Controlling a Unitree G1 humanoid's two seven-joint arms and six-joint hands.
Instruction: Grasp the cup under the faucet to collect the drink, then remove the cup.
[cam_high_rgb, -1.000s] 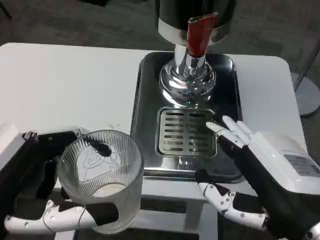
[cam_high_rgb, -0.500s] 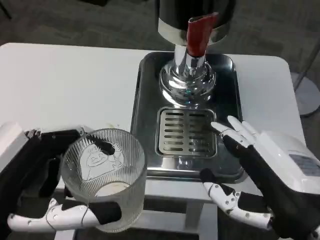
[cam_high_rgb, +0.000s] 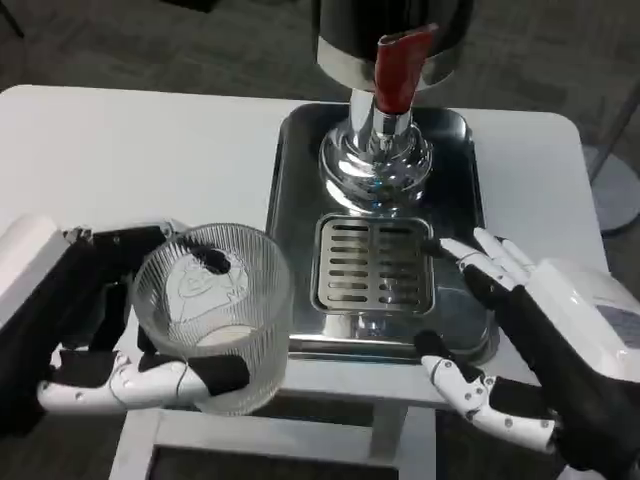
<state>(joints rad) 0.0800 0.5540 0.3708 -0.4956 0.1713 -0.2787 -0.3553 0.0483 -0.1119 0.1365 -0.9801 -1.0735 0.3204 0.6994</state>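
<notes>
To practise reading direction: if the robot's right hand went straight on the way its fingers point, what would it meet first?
Hard to say, but not the slotted metal drip grate on the steel tray; the right hand points about level, well above it.

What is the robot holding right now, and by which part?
The left hand grips the ribbed glass cup around its side wall; the right hand holds nothing.
</notes>
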